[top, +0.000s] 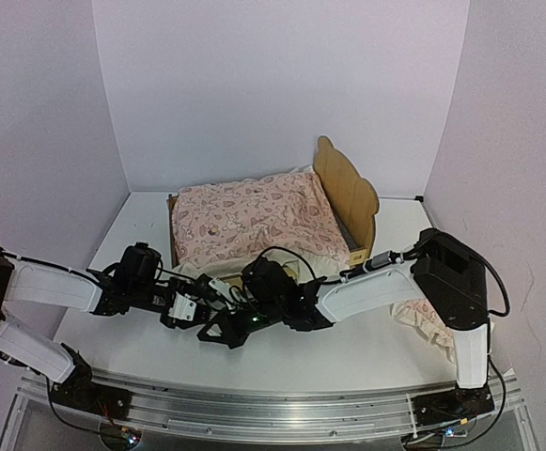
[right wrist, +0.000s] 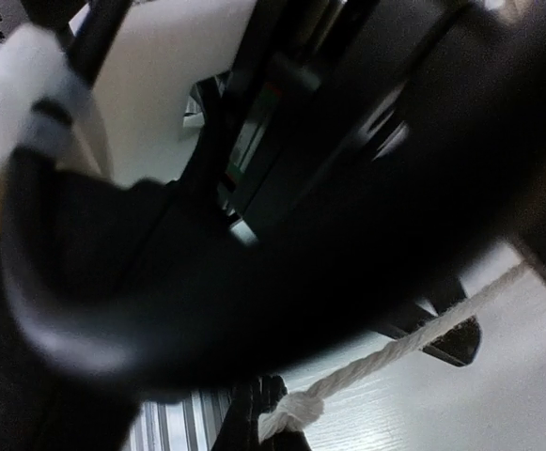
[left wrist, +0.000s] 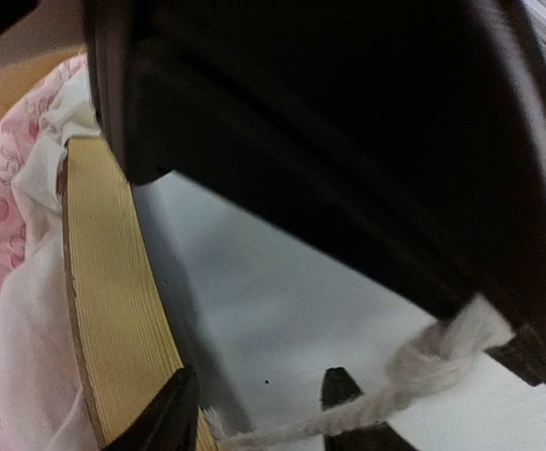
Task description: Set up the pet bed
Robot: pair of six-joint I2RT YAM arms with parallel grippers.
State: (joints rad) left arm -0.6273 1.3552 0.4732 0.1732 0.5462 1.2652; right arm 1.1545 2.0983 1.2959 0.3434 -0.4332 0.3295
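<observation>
The pet bed (top: 348, 199) stands at the back middle of the tabletop (top: 366, 352), headboard to the right, with a pink quilt (top: 254, 221) spread over it. At its near end the left claw (left wrist: 258, 412) is parted beside the wooden edge and grips nothing. The right claw (top: 233, 329) is closed, but I cannot tell whether it pinches the white cord (left wrist: 385, 399).

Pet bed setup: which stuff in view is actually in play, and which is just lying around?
In play: pet bed; pink quilt spread on it; white rope, knotted, by the footboard.
Lying about: ruffled pillow, off the bed on the table; probably wanted later.
</observation>
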